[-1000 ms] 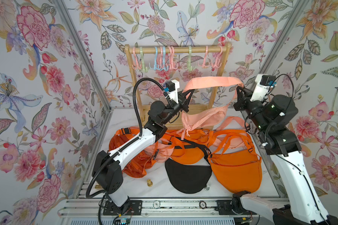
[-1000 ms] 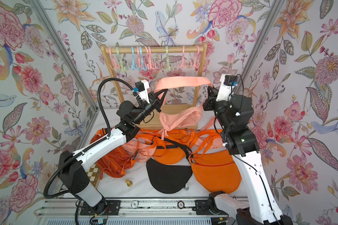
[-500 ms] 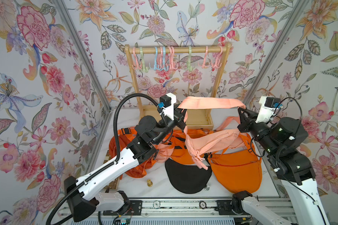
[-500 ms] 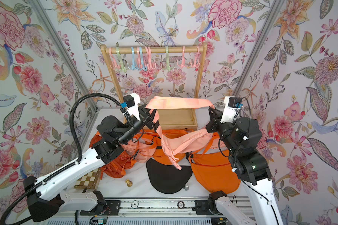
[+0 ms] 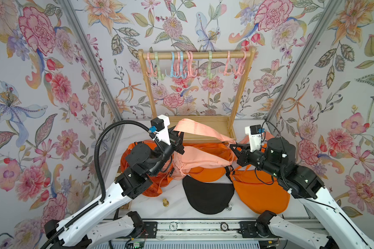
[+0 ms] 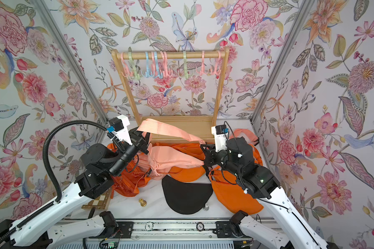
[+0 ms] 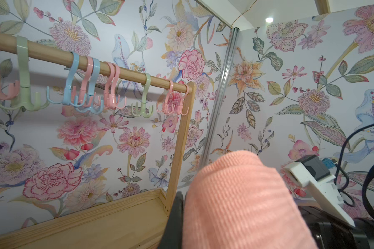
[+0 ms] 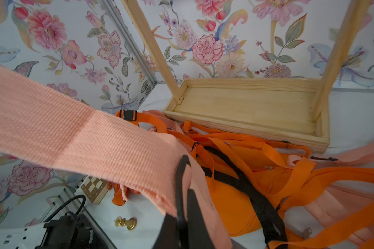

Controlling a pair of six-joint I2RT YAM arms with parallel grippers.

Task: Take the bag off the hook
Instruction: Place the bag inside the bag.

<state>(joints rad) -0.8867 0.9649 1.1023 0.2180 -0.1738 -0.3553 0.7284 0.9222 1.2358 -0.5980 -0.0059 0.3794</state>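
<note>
The right gripper [image 5: 233, 147] has descended and both grippers have drawn back. The peach bag [image 5: 203, 158], earlier suspended, still hangs above the orange bags [image 5: 205, 173].

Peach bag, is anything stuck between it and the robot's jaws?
Nothing visible. The left gripper and right gripper each pinch the woven strap of the peach fabric bag directly, jaws shut, well clear of the pastel plastic hooks.
</note>
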